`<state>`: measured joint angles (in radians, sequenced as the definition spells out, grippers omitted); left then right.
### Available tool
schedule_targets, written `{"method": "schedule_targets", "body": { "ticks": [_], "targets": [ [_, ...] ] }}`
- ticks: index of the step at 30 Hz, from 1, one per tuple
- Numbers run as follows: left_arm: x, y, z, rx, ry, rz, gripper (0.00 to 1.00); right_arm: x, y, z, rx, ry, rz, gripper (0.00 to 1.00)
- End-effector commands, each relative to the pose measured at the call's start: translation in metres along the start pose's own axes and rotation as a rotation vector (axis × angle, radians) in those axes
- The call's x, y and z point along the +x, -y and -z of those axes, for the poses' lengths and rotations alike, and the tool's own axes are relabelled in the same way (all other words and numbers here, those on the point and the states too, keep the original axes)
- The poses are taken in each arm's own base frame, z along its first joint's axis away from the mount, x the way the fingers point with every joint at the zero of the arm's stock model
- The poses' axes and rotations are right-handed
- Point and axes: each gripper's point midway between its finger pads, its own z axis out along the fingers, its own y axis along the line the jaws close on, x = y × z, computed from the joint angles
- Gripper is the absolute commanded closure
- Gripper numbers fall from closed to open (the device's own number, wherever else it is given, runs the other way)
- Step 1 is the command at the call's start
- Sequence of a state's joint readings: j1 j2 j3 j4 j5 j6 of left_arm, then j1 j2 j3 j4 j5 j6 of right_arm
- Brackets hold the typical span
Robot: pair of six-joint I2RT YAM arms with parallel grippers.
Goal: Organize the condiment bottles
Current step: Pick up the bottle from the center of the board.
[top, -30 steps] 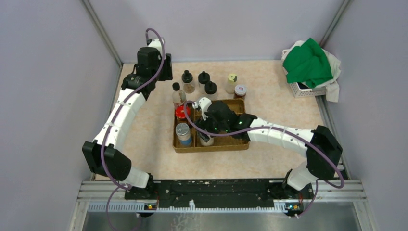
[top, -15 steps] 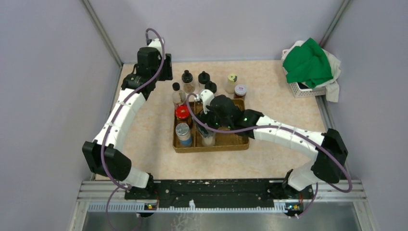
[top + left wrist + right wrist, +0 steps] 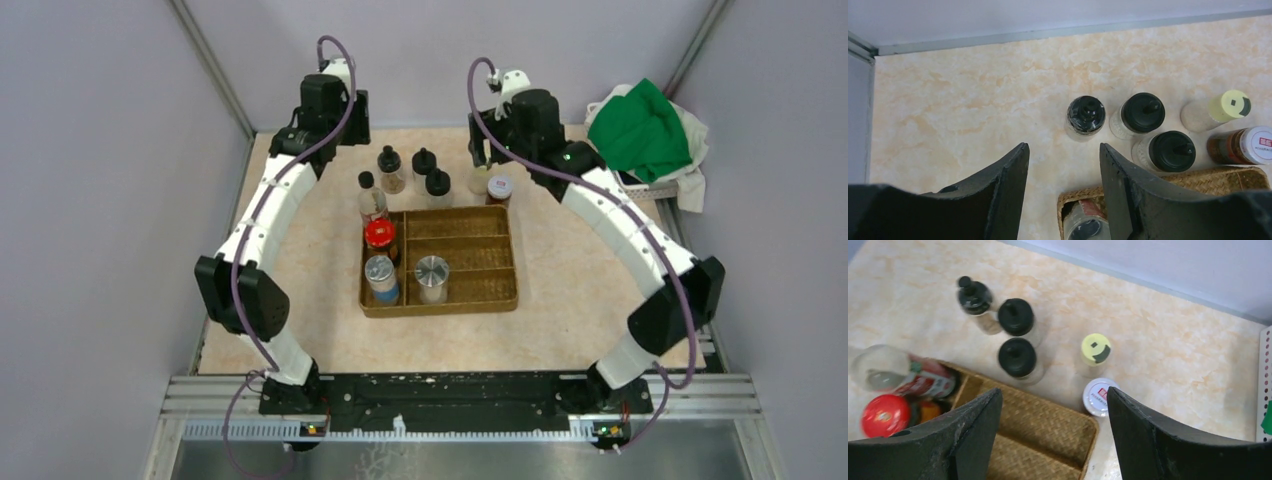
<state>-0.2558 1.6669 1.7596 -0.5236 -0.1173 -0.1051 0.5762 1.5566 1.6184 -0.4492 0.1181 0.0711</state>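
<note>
The woven brown tray [image 3: 495,292] holds a red-lidded jar [image 3: 379,233], a blue-labelled silver-lidded jar [image 3: 380,270] and a silver-lidded jar [image 3: 432,270]. A taller red-labelled bottle [image 3: 371,196] stands at its back-left corner. Behind the tray stand three black-capped bottles [image 3: 1086,114] [image 3: 1143,112] [image 3: 1172,150], a yellow-green-lidded jar [image 3: 1095,349] and a white-lidded jar [image 3: 1099,396]. My left gripper [image 3: 1063,146] hangs open and empty high over the back left. Above the white-lidded jar my right gripper [image 3: 1054,390] is open and empty too.
A white basket [image 3: 634,188] with a green cloth [image 3: 640,130] sits at the back right corner. Grey walls close the table at the back and both sides. The arms' mounting rail [image 3: 450,390] runs along the near edge.
My right gripper has let go of the silver-lidded jar in the tray and swung up to the back right. The left arm has shifted slightly back and right.
</note>
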Motion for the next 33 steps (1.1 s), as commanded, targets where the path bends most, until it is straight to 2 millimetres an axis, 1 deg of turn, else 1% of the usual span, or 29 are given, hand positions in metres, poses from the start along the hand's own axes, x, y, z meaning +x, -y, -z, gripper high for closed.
{"method": "schedule_targets", "body": {
  "ticks": [1, 3, 5, 8, 11, 12, 14, 16, 18, 24, 29, 33],
  "targets": [
    [0.0, 0.006, -0.02, 0.027, -0.004, -0.003, 0.41, 0.029, 0.012, -0.047, -0.03, -0.138, 0.009, 0.26],
    [0.007, 0.005, -0.03, 0.023, -0.02, -0.01, 0.44, 0.04, 0.006, -0.068, -0.067, -0.172, 0.029, 0.28],
    [0.013, 0.005, -0.038, 0.02, -0.031, -0.017, 0.48, 0.044, -0.006, -0.083, -0.135, -0.178, 0.026, 0.29],
    [0.02, 0.004, -0.049, 0.013, -0.041, -0.024, 0.48, 0.052, -0.024, -0.102, -0.221, -0.196, 0.019, 0.29],
    [0.024, 0.003, -0.056, 0.003, -0.046, -0.03, 0.44, 0.061, -0.039, -0.117, -0.279, -0.212, 0.034, 0.28],
    [0.026, 0.002, -0.058, -0.001, -0.049, -0.032, 0.41, 0.061, -0.045, -0.12, -0.301, -0.21, 0.036, 0.27],
    [0.029, 0.001, -0.063, -0.009, -0.052, -0.033, 0.35, 0.065, -0.051, -0.128, -0.33, -0.21, 0.066, 0.27],
    [0.032, 0.001, -0.068, -0.01, -0.054, -0.033, 0.32, 0.067, -0.057, -0.134, -0.354, -0.207, 0.077, 0.27],
    [0.035, 0.002, -0.073, -0.007, -0.055, -0.03, 0.31, 0.068, -0.061, -0.139, -0.367, -0.205, 0.085, 0.26],
    [0.045, 0.005, -0.085, 0.004, -0.068, -0.02, 0.3, 0.085, -0.067, -0.152, -0.385, -0.248, 0.097, 0.26],
    [0.047, 0.005, -0.088, 0.003, -0.069, -0.022, 0.31, 0.104, -0.066, -0.163, -0.357, -0.296, 0.11, 0.26],
    [0.047, 0.004, -0.089, 0.001, -0.066, -0.024, 0.32, 0.112, -0.064, -0.169, -0.331, -0.312, 0.117, 0.26]
  ]
}}
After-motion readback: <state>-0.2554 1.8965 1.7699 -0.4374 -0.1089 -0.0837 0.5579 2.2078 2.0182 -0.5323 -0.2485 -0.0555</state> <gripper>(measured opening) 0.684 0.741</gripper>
